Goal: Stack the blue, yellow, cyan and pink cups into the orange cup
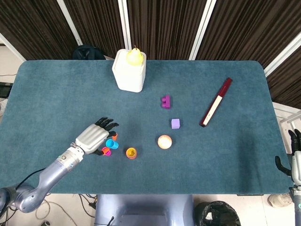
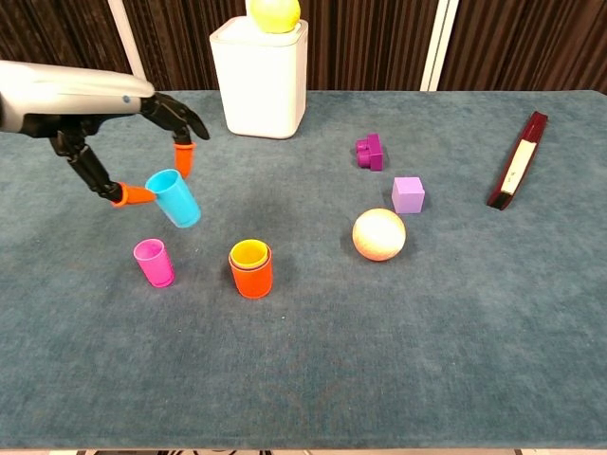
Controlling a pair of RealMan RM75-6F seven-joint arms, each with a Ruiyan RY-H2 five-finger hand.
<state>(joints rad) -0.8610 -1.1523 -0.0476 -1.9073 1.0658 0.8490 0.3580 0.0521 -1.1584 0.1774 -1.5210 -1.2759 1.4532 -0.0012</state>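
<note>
The left hand [image 2: 142, 142] pinches the tilted cyan cup [image 2: 175, 197] between orange fingertips, off the table, at ten o'clock from the orange cup [image 2: 251, 272].

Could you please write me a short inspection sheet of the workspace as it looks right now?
Surface: blue-green felt table, unmarked.
Job's things: cyan cup held tilted in the air; pink cup upright; orange cup with yellow cup inside; blue cup not visible.
Clutter: white container, purple brick, lilac cube, ball, maroon bar.
Robot hands: left robot hand pinches the cyan cup; right robot hand off the table.
Cables: some under the near edge.
Surroundings: dark curtains.
</note>
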